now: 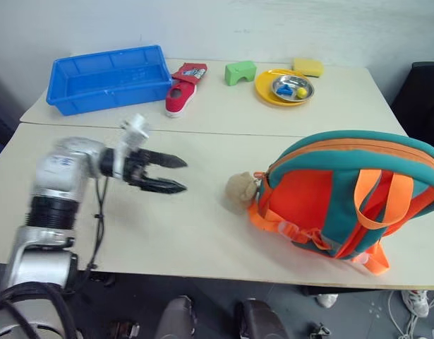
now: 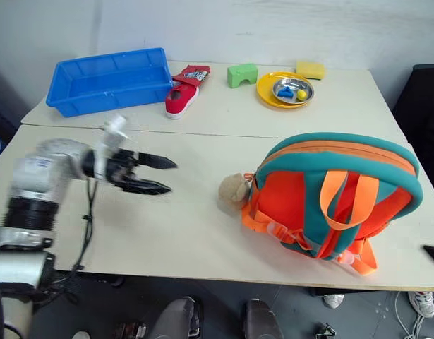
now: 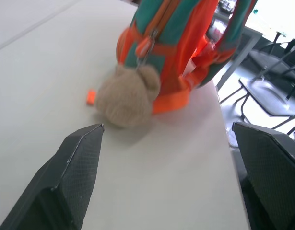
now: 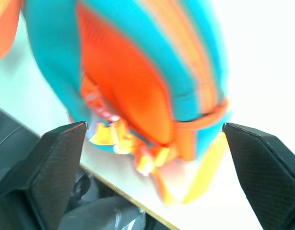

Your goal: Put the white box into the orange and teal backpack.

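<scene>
Orange and teal backpack is seen lying on its side at the lower right of the head frames, on a pale counter, its straps spilling toward the near edge. A tan plush bear hangs from it and rests on the counter just to its left. The white box cannot be seen on the counter or in either hand; it is judged to be inside the bulging backpack already, though the pictures cannot confirm this.

The left hand is held above the counter at centre left, pointing toward the bear, its two black fingers spread wide and holding nothing. Through its wrist camera the bear and backpack are seen beyond the parted fingers. The right hand is shown through its own wrist camera with fingers spread wide and empty, aimed at the backpack's end by the counter edge. Both hands appear placed apart from the backpack because nothing is left to grip.

Along the upper part of the frame are set a blue bin, a red shoe, a green block, a yellow plate carrying a small metal bowl, and a yellow sponge
</scene>
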Tool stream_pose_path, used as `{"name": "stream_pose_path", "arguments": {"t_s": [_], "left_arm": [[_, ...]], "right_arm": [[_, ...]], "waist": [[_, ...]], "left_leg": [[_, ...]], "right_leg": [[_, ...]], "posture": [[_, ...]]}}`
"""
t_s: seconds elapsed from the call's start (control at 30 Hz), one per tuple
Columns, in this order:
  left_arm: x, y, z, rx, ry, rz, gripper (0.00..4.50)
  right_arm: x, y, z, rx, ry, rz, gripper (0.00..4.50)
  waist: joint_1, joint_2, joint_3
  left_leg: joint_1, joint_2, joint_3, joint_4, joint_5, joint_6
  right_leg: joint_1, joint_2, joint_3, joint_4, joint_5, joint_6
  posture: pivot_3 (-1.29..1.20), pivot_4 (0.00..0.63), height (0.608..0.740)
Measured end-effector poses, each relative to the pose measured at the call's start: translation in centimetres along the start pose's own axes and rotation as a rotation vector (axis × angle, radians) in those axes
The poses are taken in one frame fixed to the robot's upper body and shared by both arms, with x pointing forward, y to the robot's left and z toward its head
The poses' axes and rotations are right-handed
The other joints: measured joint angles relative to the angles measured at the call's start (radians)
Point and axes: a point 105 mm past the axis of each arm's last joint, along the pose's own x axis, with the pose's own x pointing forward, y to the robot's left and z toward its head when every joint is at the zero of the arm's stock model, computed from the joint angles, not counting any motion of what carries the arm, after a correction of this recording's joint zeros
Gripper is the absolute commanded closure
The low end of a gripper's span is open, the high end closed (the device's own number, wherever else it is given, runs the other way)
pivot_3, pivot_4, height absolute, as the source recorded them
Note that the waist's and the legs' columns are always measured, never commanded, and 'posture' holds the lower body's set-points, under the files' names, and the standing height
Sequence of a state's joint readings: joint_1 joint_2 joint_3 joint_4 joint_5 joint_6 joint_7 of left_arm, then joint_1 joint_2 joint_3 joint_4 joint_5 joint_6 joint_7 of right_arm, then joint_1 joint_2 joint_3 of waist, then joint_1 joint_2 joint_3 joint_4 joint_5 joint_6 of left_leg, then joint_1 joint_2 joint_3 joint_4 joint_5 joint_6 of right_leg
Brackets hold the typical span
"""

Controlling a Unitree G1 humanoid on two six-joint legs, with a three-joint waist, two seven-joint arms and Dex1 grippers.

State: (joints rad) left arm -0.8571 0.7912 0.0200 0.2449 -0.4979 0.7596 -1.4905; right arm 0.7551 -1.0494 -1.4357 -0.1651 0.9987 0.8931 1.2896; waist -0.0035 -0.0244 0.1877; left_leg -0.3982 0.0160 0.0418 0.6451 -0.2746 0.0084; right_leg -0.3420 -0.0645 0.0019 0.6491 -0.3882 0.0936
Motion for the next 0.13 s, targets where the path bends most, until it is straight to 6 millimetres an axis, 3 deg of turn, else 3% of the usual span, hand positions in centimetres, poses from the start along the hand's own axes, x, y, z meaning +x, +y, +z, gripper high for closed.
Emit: {"name": "stream_pose_path", "arguments": {"t_s": [0.13], "left_arm": [[-1.3,0.1,1.0,0.09,0.0,0.065,0.0]], "right_arm": [[-1.2,-1.5,0.6,-0.023,-0.046,-0.079,0.04]], "waist": [[0.002,0.001,0.0]], "left_leg": [[0.0,0.0,0.0,-0.002,-0.001,-0.001]], "right_leg": [[0.001,0.0,0.0,-0.003,0.0,0.0]], "posture": [[0.0,0.15,0.74]]}}
